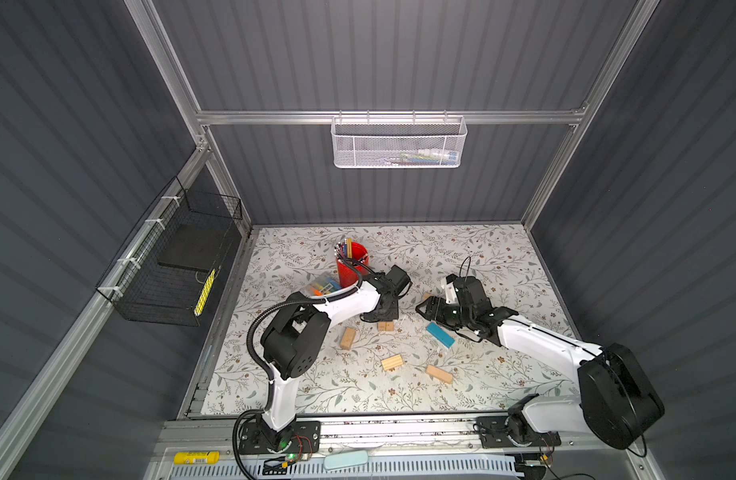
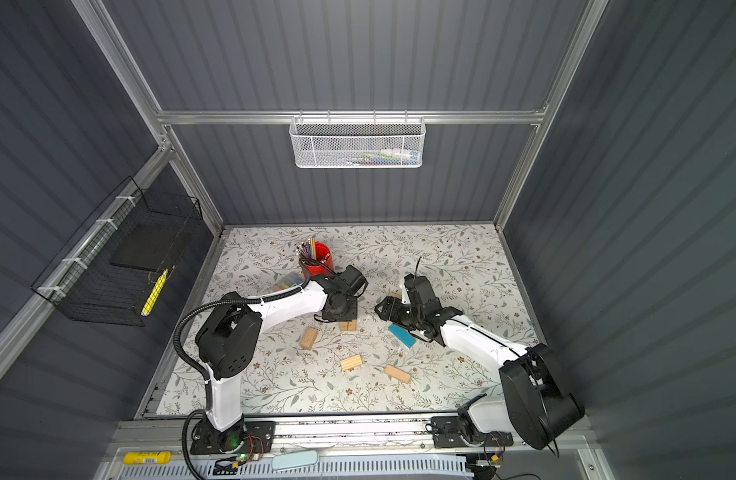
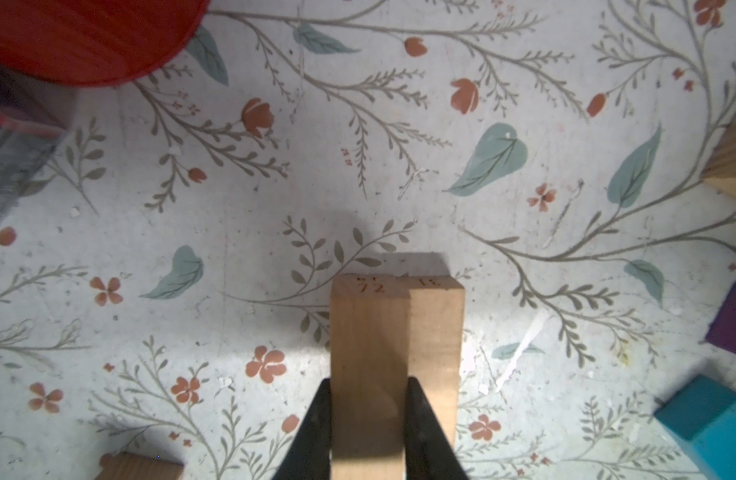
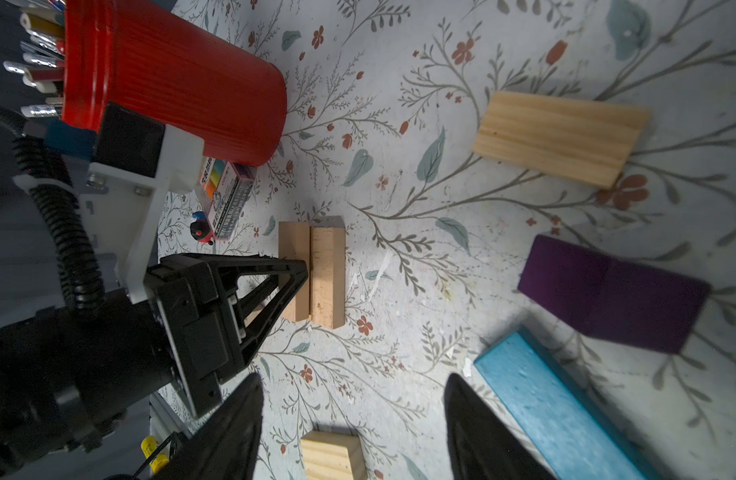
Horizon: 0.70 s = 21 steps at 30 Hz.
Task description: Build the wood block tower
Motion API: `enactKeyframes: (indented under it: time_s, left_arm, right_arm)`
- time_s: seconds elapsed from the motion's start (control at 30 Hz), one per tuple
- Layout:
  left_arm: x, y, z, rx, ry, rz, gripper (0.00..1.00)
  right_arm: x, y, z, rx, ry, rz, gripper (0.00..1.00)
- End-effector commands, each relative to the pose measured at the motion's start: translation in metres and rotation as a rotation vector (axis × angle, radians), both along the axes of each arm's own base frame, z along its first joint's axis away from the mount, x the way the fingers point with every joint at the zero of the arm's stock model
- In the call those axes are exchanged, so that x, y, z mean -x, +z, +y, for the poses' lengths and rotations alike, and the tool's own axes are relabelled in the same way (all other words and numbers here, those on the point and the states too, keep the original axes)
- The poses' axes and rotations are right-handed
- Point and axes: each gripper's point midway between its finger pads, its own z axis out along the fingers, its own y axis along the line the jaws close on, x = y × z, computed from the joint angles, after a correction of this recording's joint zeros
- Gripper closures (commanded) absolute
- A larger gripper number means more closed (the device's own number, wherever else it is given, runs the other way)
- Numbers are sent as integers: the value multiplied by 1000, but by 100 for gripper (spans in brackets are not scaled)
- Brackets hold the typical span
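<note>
A light-tan rectangular wooden brick (image 3: 368, 332) sits clamped between the fingers of my left gripper (image 3: 368, 380). It lies flush alongside a second tan wooden brick (image 3: 434, 353), long axes parallel and long sides touching. I cannot tell whether the held one rests fully on the floral tabletop (image 1: 482, 257).

The pair lies near the ribbed red plastic pencil cup (image 1: 351, 259), on its side facing the arm bases, and I judge it the tower's bottom course. The left arm is the nearer.

My right gripper (image 4: 353, 376) hovers with jaws spread and nothing between them, farther from the cup than the pair. It is near the teal-blue rectangular block (image 1: 440, 334) and the purple house-shaped block (image 4: 611, 293). Loose tan bricks (image 1: 392, 362) lie farther still.

The cup holds pencils and pens, and a clear pack of coloured markers (image 1: 322, 286) lies just beside it. The white mesh basket (image 1: 399, 143) holds items too blurred to name. The black wire basket (image 1: 171, 266) holds a dark slab and something yellow.
</note>
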Motion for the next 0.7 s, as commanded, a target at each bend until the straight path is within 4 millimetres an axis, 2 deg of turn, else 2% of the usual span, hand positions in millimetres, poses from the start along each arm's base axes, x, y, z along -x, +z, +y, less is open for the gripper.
enactKeyframes:
  time_s: [0.0, 0.23, 0.67]
  left_arm:
    - [1, -1, 4, -13, 4, 8, 84]
    - [3, -4, 5, -20, -1, 21, 83]
    - [4, -6, 5, -27, -9, 27, 74]
  right_arm:
    - [2, -7, -1, 6, 3, 15, 31]
    - [2, -9, -1, 8, 2, 19, 31]
    - [1, -7, -1, 4, 3, 16, 31]
